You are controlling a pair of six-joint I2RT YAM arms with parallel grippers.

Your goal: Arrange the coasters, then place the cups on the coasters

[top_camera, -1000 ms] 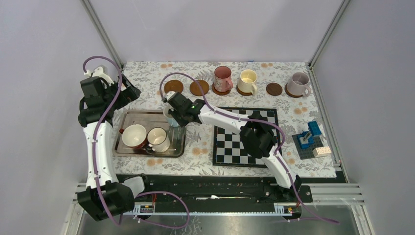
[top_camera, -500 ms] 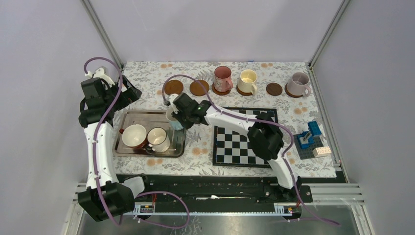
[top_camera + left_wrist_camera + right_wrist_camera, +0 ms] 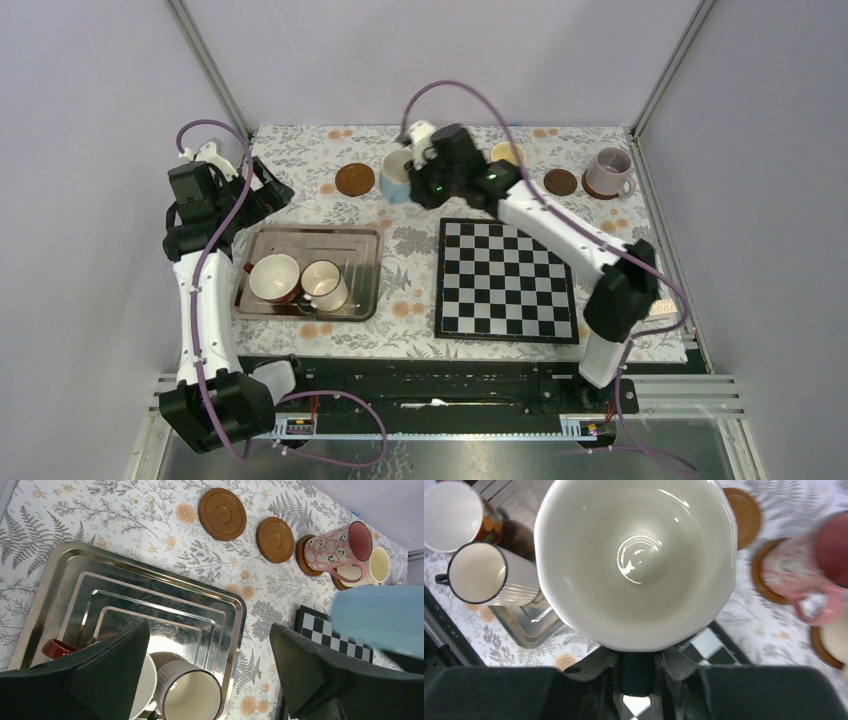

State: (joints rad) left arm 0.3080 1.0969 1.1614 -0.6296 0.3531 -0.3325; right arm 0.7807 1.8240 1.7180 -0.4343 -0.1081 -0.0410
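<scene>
Cups by size. Red cup (image 3: 272, 278), wide, white inside, on the tray (image 3: 310, 232) near the table's (image 3: 410, 300) left edge, touching the ribbed white cup (image 3: 323, 285). Blue cup (image 3: 397, 175), pale outside and glossy white inside, held clear of the table near the far edge, its handle pinched in the right gripper (image 3: 638, 665). Pink cup (image 3: 335, 547), dotted with small faces, on a coaster. Cream cup (image 3: 377, 565) just beside it, likewise on one. Lilac cup (image 3: 608, 172) on a coaster toward the far right corner. Coasters (image 3: 222, 514) flat, round, dark brown with a turned ring, in a row along the far edge. Two bare at the left end, one between cream cup and lilac cup.

From above, pink cup wholly behind the right arm (image 3: 540, 215), cream cup down to a sliver of rim, second coaster covered by the blue cup. In the left wrist view, blue cup only a blur at the right edge, red cup mostly behind a finger. In the right wrist view, pink cup smeared.

Chessboard (image 3: 505, 280) across the near right. Band of floral cloth between it and the tray, another between it and the coaster row. Left gripper (image 3: 210, 635) spread wide, holding nothing, above the tray's far left corner.
</scene>
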